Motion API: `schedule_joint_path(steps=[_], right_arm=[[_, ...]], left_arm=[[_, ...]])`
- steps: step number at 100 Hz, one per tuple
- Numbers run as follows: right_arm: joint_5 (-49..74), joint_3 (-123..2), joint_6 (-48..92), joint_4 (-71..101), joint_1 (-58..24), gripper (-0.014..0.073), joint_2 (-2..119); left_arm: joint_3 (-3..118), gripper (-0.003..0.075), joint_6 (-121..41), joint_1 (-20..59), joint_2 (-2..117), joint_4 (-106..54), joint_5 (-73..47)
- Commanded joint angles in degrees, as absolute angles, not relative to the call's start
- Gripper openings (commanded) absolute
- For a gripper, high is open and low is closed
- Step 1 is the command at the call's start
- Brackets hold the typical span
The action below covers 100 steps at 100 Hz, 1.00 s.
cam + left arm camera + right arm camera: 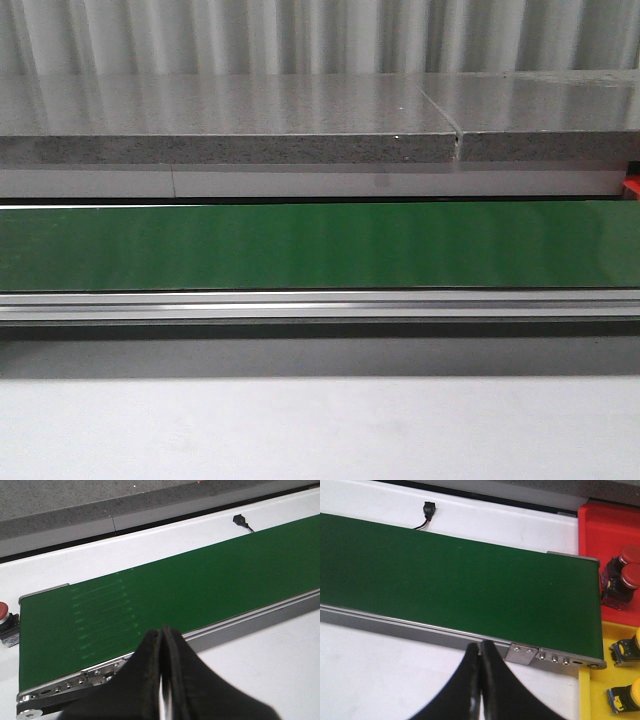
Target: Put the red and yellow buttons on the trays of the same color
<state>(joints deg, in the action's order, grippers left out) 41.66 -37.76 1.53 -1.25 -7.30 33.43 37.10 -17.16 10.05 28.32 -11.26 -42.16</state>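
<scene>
In the right wrist view a red tray point(600, 525) holds two red buttons point(625, 577), and below it a yellow tray point(615, 680) holds two yellow buttons point(626, 652). My right gripper point(480, 645) is shut and empty, over the white table by the belt's near rail. In the left wrist view my left gripper point(161, 631) is shut and empty at the near rail of the green belt point(175, 595). A red button point(4, 614) on a grey base sits past the belt's end. The front view shows the bare belt point(320, 245) and a sliver of red point(632, 187) at the right edge; neither gripper shows there.
A grey stone-like shelf point(230, 125) runs behind the belt. A small black connector with wires lies on the white surface beyond the belt point(240, 520), and it also shows in the right wrist view point(428, 509). White table point(320, 430) lies in front of the belt.
</scene>
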Motion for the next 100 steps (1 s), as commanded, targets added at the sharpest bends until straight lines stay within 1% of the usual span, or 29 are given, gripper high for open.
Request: schedule_joint_path(steps=[1,26,49,60,79,100], right_arm=[[37.64,-37.65,1.95,-1.12,-7.26,-0.0069,31.04],[40.19,-36.25,1.95,-1.12,-7.26,-0.0069,29.35],[41.74,-36.25,1.95,-1.12,-7.21,-0.0069,29.35],[41.74,-36.25,1.95,-1.12,-7.21,-0.0069,29.35],[41.74,-36.25,1.95,-1.12,-7.21,-0.0069,29.35],[41.74,-36.25,1.95,-1.12,-7.21,-0.0069,29.35]], left_arm=[[38.68,-0.0021,-16.75,10.51,28.72,-12.61,-36.5],[38.68,-0.0021,-16.75,10.51,29.85,-12.61,-33.55],[40.24,-0.0021,-10.14,7.38,37.14,-11.26,-33.63],[42.1,-0.0021,-7.9,4.04,41.62,-11.26,-33.98],[45.95,-0.0021,-6.28,-4.16,48.34,-11.25,-39.14],[47.54,-0.0013,-6.28,-12.64,53.54,-11.6,-39.36]])
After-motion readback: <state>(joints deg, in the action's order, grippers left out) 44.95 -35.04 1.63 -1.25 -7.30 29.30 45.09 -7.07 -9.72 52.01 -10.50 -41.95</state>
